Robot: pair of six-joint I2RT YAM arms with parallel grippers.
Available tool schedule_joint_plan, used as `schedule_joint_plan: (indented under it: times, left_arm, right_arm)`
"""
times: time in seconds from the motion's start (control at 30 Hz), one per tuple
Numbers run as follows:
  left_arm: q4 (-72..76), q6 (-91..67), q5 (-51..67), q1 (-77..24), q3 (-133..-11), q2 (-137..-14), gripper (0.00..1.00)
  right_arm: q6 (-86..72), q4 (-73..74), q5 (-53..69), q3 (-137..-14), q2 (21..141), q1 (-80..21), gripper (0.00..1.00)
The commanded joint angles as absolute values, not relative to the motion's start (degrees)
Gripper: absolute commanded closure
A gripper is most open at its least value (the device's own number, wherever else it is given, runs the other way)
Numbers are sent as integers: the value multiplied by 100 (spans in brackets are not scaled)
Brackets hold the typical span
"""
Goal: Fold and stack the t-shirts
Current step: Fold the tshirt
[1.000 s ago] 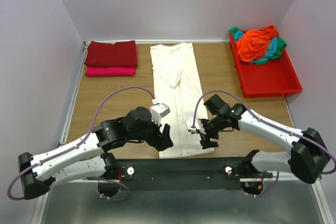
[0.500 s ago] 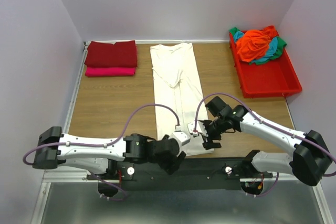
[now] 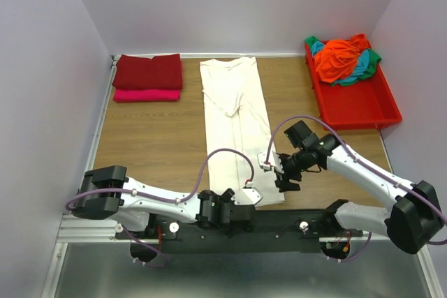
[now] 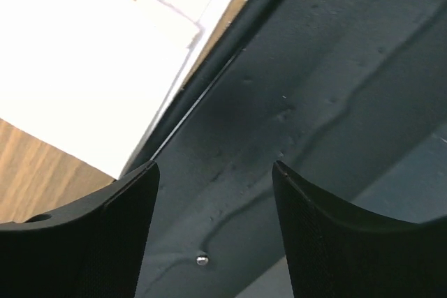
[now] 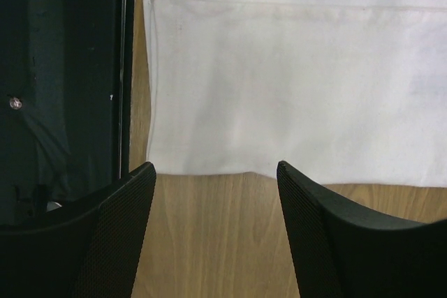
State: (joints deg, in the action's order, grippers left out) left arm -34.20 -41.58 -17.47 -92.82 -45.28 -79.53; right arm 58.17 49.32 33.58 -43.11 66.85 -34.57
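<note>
Cream-white t-shirt point(image 3: 234, 123) flat along mid-desk point(image 3: 154, 137) as a long folded strip, near hem at the dark base rail point(image 3: 279, 222). Left fingers point(image 3: 236, 213) apart, empty, low over that rail by the hem's corner. Right fingers point(image 3: 288, 181) apart, empty, over bare wood beside the hem. Dark red shirt point(image 3: 147, 71) folded atop pink shirt point(image 3: 147, 94), far left (crumpled heap point(image 3: 342, 57), orange, teal and green, in red tray point(image 3: 356, 113), far right).

Your left arm point(image 3: 154, 197) lies low, stretched rightward past its base, and the left gripper point(image 4: 213, 193) has its jaws parted with nothing between. Your right arm point(image 3: 363, 172) reaches inward, the right gripper point(image 5: 216, 193) angled down, jaws apart and empty too.
</note>
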Motion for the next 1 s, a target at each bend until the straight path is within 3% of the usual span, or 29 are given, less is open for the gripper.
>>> schedule_joint_plan:
  times: [0.0,0.3,0.6,0.83,0.97]
  left_arm:
    - [-3638,-4148,-2329,-9290,-4790,-8200,31]
    - [-3525,-3815,-2330,-8790,-4878,-8042,42]
    - [-3463,-4157,-2329,-8456,-4905,-7280,40]
    - [-1891,-3999,-1293,-6805,-4018,-5548,32]
    - [-1241,-3527,-722,-5314,-3744,-5080,26]
  right_arm:
    - [5854,5133,3586,-4245,6504,-3209,23]
    - [5836,5159,3560,-4254,6381,-2980,25]
    - [5336,4923,3130,-4385,6801,-2743,28]
    - [4054,4141,2892,-4903,7751,-2435,29]
    - [3220,3868,2865,-5299,8156,-2277,30]
